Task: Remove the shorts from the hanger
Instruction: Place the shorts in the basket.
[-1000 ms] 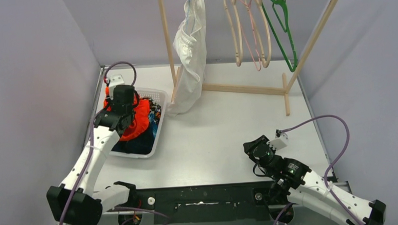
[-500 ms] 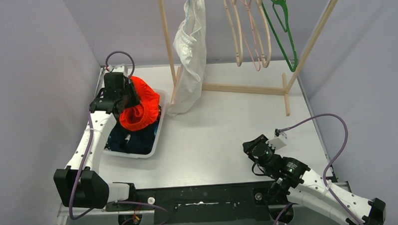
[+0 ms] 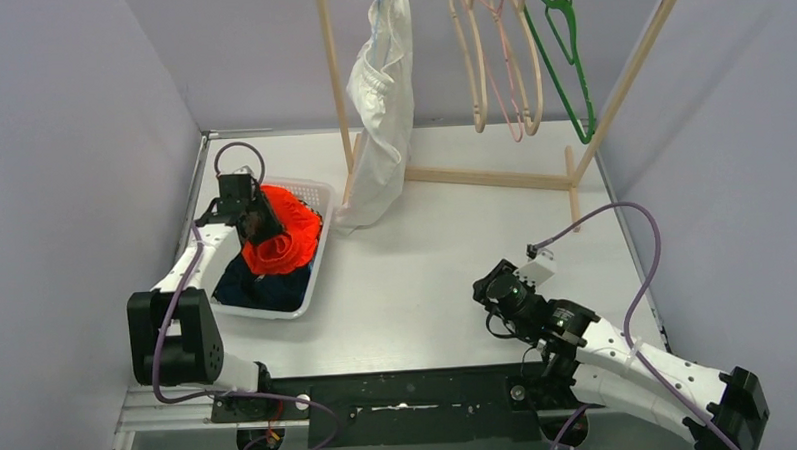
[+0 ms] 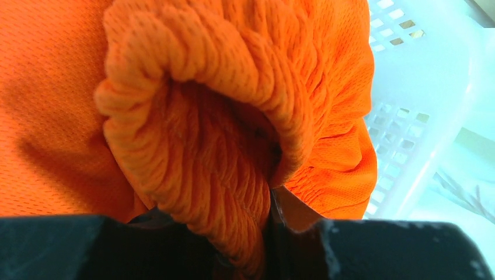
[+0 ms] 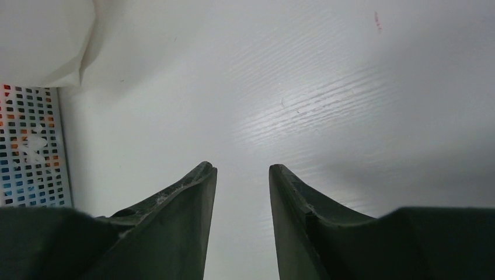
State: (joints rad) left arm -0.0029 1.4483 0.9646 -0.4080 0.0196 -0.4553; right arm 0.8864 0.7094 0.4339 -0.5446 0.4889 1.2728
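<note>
White shorts (image 3: 381,116) hang from a hanger at the left end of the wooden rack (image 3: 488,175); their lower end (image 5: 41,41) shows in the right wrist view. My left gripper (image 3: 257,220) is shut on the bright orange shorts (image 3: 287,234), holding them over the white basket (image 3: 322,250). The left wrist view is filled with bunched orange mesh (image 4: 222,116), and the waistband is pinched in the left gripper (image 4: 269,224). My right gripper (image 3: 489,287) is open and holds nothing, low over the bare table (image 5: 241,169).
Dark navy fabric (image 3: 262,288) lies in the basket under the orange pair. Bare beige hangers (image 3: 479,62) and a green hanger (image 3: 569,69) hang on the rack. The basket's perforated wall (image 5: 29,146) is far left of the right gripper. Grey walls close in both sides.
My left arm has lowered toward the basket, keeping the orange shorts over the basket's back half. My right gripper has shifted slightly left and its jaws have spread wider.
</note>
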